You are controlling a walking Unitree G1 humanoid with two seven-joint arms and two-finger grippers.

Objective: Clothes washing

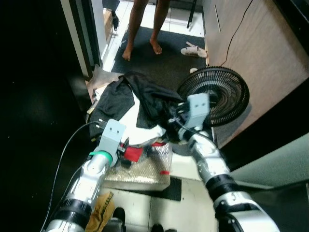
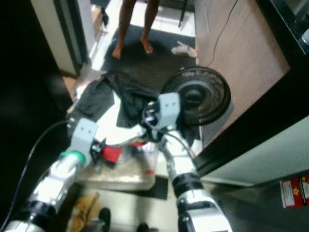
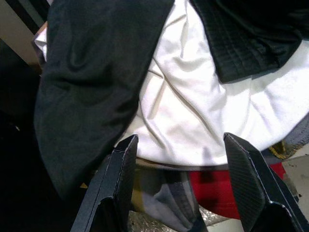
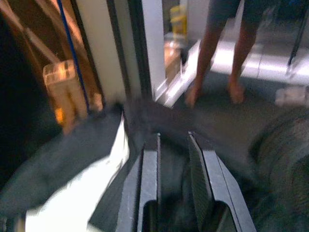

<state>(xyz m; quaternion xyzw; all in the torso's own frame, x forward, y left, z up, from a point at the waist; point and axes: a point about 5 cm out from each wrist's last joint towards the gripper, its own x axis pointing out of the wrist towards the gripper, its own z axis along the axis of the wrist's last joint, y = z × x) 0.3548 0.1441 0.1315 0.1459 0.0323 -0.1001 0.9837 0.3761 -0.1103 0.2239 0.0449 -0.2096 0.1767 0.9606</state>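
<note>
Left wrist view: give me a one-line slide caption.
Open left end effector poised over a white garment flanked by black clothes, red fabric beneath.

A dark mat (image 1: 164, 53) covers the floor ahead, giving way farther off to pale, brightly lit tiles (image 1: 169, 17). A person stands barefoot (image 1: 155, 46) at the mat's far edge, with a light slipper (image 1: 193, 50) lying near. A wood-grain panel (image 1: 263, 58) runs along the right, a thin black cable (image 1: 236, 29) hanging down it. A black round fan (image 1: 219, 96) leans at its base. A pale door frame (image 1: 79, 34) stands on the left beside deep shadow.
</note>
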